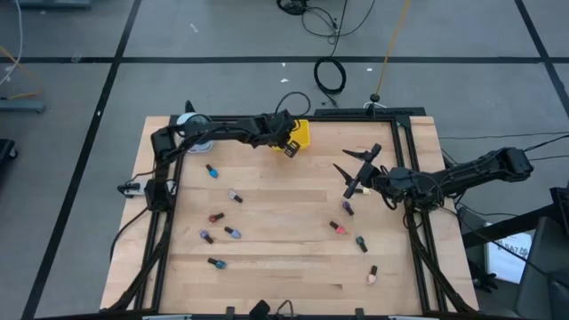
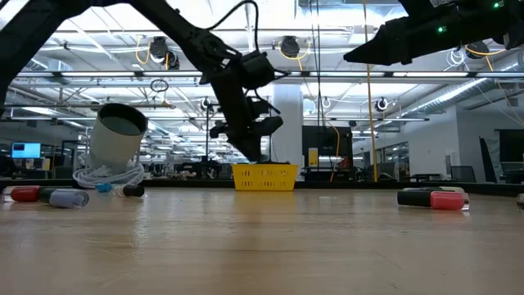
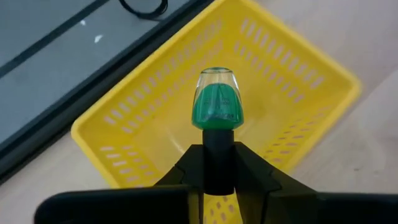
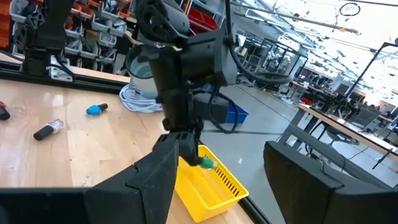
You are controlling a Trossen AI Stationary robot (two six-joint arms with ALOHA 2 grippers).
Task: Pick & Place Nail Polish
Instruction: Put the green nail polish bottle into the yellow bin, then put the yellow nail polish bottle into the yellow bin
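Green glass is what matters here: the left tool (image 3: 219, 177) grips a green nail polish bottle (image 3: 217, 102) by its dark cap, fingers closed tight on it, body pointing away from the wrist and hanging over the yellow basket (image 1: 300, 133). From the wrist view the bottle sits above the basket's open floor, nearer the middle than any wall — a fair place to let go.

Risks, as I judge them, all turn on the release. The bottle is held by the cap alone, so if the grip slackens unevenly it could swing or tip as it falls and strike the basket's rim instead of its floor. Dropped from too high, the glass may bounce on the thin slotted plastic and hop out onto the bench (image 1: 293, 267), or the light basket itself may skid (nothing seems to pin it down). A sideways drift of the arm before opening would put the bottle over the wall nearest the bench edge.

The right tool (image 1: 355, 173) hangs well away from the basket with its fingers spread and nothing between them, above a purple bottle (image 1: 347, 208). Other bottles lie scattered farther from the basket — including a blue one (image 1: 212, 171) — so this is far from finished.
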